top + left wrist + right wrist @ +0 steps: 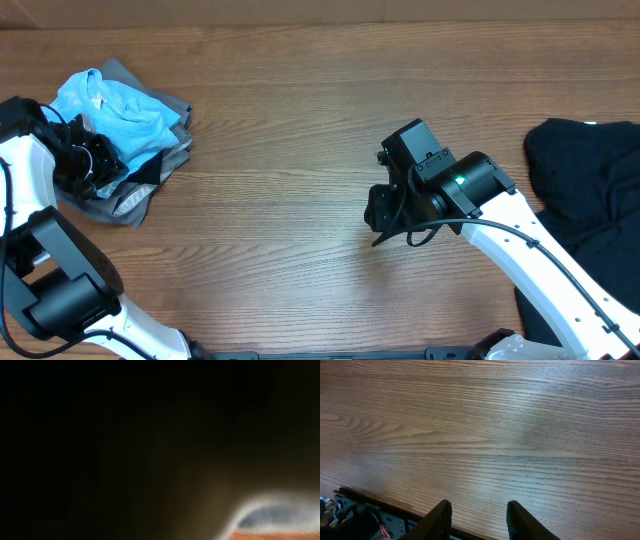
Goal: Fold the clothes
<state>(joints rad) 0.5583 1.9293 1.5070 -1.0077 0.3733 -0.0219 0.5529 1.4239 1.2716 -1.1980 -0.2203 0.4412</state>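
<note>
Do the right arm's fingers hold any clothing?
No, the right fingers stand apart with only the wooden table between them.

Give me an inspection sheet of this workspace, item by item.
Surface: wooden table, no spills seen.
Job's things: light blue T-shirt crumpled atop a grey garment, far left; black garment at the right edge.
Clutter: nothing seen.
Grippers: left gripper shut, buried in the left pile; right gripper open over bare wood, empty.
Cables: black cable looped at the right wrist.
Surroundings: nothing seen.
</note>
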